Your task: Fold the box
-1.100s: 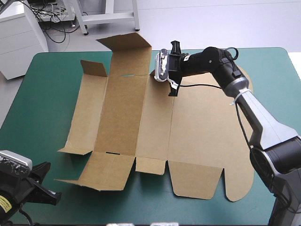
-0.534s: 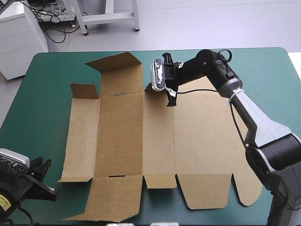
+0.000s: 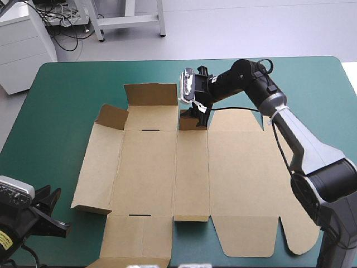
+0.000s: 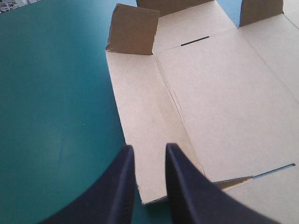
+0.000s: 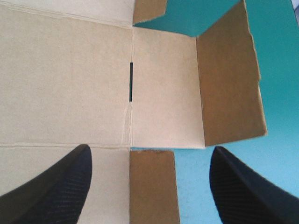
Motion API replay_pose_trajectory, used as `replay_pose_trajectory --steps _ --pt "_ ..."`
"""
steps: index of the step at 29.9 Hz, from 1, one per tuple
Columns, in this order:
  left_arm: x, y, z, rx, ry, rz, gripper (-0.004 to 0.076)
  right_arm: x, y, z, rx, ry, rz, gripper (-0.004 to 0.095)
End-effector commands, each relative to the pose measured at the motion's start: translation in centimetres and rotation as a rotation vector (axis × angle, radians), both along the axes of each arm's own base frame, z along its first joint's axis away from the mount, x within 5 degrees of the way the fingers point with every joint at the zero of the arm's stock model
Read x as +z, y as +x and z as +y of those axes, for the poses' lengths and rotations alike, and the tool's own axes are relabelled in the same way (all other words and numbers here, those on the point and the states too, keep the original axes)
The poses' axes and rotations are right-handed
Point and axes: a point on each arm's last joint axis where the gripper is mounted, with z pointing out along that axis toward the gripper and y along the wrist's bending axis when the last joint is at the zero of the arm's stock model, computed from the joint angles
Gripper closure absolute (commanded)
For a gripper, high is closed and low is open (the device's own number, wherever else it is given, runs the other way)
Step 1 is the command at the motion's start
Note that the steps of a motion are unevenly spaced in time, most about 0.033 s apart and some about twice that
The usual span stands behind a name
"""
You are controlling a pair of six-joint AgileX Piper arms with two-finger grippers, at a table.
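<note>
The brown box (image 3: 167,167) lies as a flat cut sheet across the middle of the table. Its wide far flap (image 3: 149,94) stands up, and a small far-left flap (image 3: 111,116) is tilted up. My right gripper (image 3: 196,111) hangs at the box's far edge, open, over a small raised flap (image 3: 192,121). In the right wrist view that flap (image 5: 152,186) shows between the wide-apart fingers (image 5: 51,186). My left gripper (image 3: 58,212) is off the box's near-left corner, open a narrow gap, holding nothing. In the left wrist view the box (image 4: 224,93) lies ahead of the left gripper (image 4: 149,179).
Bare teal-green cover (image 3: 56,111) lies left of the box and along the far right (image 3: 318,84). The box's near flaps (image 3: 245,237) reach close to the table's front edge. A short flap at the near-left corner (image 3: 89,209) stands slightly raised.
The box has swung round and slid toward the front edge, now lying square. My right gripper has opened and let go of the small far flap. My left gripper has opened a little.
</note>
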Motion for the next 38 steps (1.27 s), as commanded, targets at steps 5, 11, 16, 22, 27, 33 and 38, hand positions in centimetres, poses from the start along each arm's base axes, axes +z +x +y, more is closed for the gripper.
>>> replay_pose_trajectory --steps 5,11,16,22,27,33,38 --pt "1.5 0.4 -0.2 0.005 -0.051 -0.089 0.0542 5.8 -1.7 -2.8 -0.317 0.047 -0.054 0.029" --pt "2.1 0.6 -0.4 -0.007 -0.075 -0.158 0.0542 6.5 -1.8 -4.8 -0.51 -0.034 -0.072 0.0618" --pt "2.3 0.7 -0.4 -0.009 -0.078 -0.177 0.0583 6.0 -1.8 -6.6 -0.694 -0.13 -0.019 0.0933" --pt "2.3 1.0 -0.5 -0.007 -0.071 -0.169 0.0742 5.5 -2.0 -10.3 -0.875 -0.187 0.142 0.093" --pt "1.8 1.7 -0.7 0.0 -0.042 -0.097 0.0756 5.9 -2.5 -14.4 -1.024 -0.092 0.221 0.093" --pt "1.6 3.2 -1.3 0.003 -0.01 -0.066 0.0756 6.3 -4.1 -19.1 -1.166 0.034 0.323 0.093" --pt "1.4 4.9 -1.9 0.004 0.016 -0.054 0.0756 6.2 -6.7 -21.6 -1.246 0.044 0.341 0.093"
